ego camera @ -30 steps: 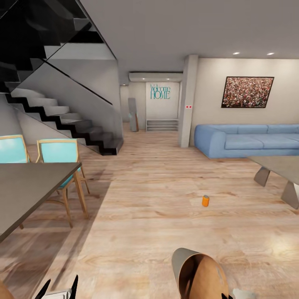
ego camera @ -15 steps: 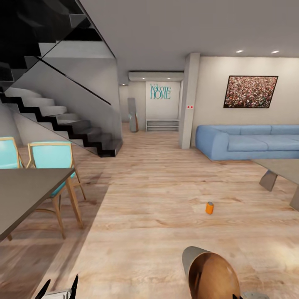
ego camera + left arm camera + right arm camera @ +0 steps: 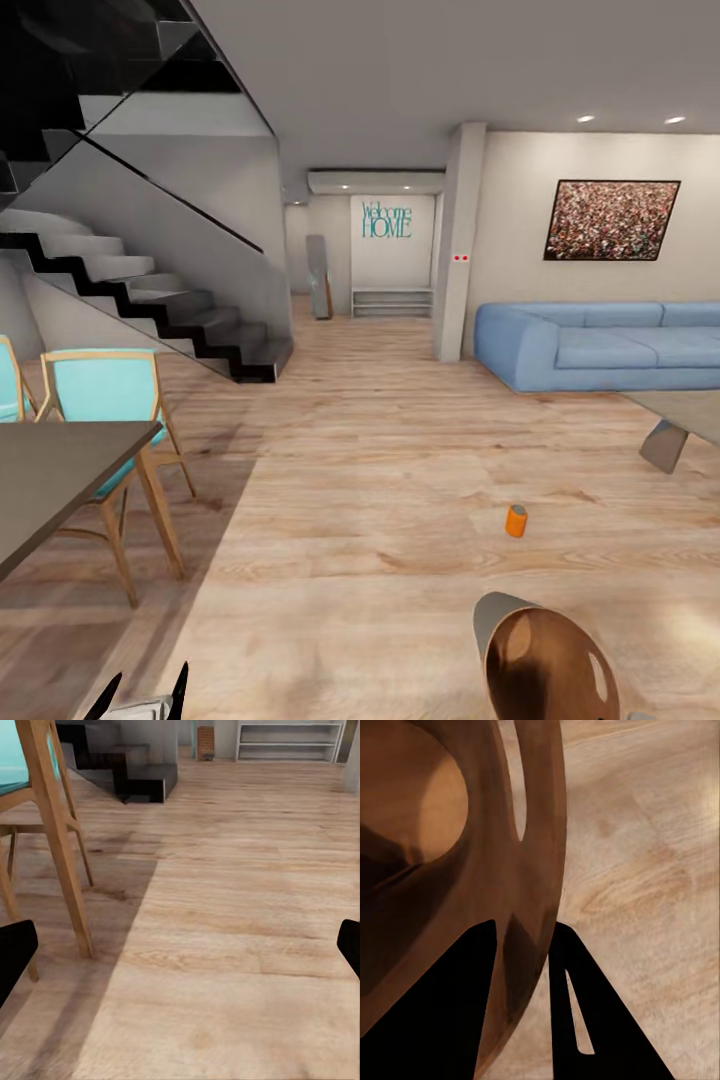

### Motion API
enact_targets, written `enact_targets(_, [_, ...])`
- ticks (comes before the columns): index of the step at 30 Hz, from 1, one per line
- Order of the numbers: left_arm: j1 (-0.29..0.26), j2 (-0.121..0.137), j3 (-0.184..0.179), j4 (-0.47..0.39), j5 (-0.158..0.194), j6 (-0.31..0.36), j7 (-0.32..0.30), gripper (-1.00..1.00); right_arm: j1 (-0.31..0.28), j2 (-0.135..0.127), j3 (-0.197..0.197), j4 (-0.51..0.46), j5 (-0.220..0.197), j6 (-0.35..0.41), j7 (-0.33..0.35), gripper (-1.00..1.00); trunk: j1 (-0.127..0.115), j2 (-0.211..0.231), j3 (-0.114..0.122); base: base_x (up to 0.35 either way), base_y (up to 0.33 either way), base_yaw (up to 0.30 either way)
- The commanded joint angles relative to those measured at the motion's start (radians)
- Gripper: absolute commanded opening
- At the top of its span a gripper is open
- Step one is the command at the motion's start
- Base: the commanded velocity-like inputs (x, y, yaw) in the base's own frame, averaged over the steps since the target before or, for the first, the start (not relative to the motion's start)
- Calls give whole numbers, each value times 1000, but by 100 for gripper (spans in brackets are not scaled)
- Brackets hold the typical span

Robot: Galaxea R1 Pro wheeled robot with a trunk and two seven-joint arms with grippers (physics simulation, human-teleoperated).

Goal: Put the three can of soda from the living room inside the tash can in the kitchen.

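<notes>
One orange can of soda [image 3: 515, 521] stands upright on the wood floor of the living room, ahead and a little right of me. The tash can [image 3: 545, 668] is low in the head view, tipped so its coppery brown inside faces the camera. In the right wrist view my right gripper [image 3: 523, 937] is shut on the tash can's rim [image 3: 540, 832], one black finger inside and one outside. My left gripper [image 3: 145, 690] pokes up at the lower left; in the left wrist view it [image 3: 180, 952] stands open over bare floor, holding nothing.
A dark dining table [image 3: 60, 480] and turquoise chairs [image 3: 100, 385] stand at the left, with the black staircase [image 3: 170, 310] behind them. The light-blue sofa [image 3: 600, 345] and a low table [image 3: 690, 410] are at the right, beside a pillar [image 3: 455, 250]. Open floor stretches to the can.
The camera has rolled forward: the chairs and table slid left, the sofa and low table slid right, and the orange can sits lower and nearer. The tash can stays held.
</notes>
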Motion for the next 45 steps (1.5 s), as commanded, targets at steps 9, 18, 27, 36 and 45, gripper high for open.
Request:
enact_targets(9, [0,0,0,0,0,1,0,100,-1,6,7,3,-1,0,3,-100,0,0,0,322,0,0])
enact_targets(18, [0,0,0,0,1,1,1,100,-1,9,31,4,0,0,3,-100,0,0,0,322,0,0])
enact_targets(27, [0,0,0,0,1,0,1,100,-1,11,35,4,-1,0,3,-100,0,0,0,271,0,-59])
enact_targets(36, [0,0,0,0,2,0,2,100,-1,11,35,8,-2,0,3,-100,0,0,4,91,0,-229])
enact_targets(45, [0,0,0,0,3,0,2,100,-1,11,35,11,-2,0,3,-100,0,0,11,4,0,-243])
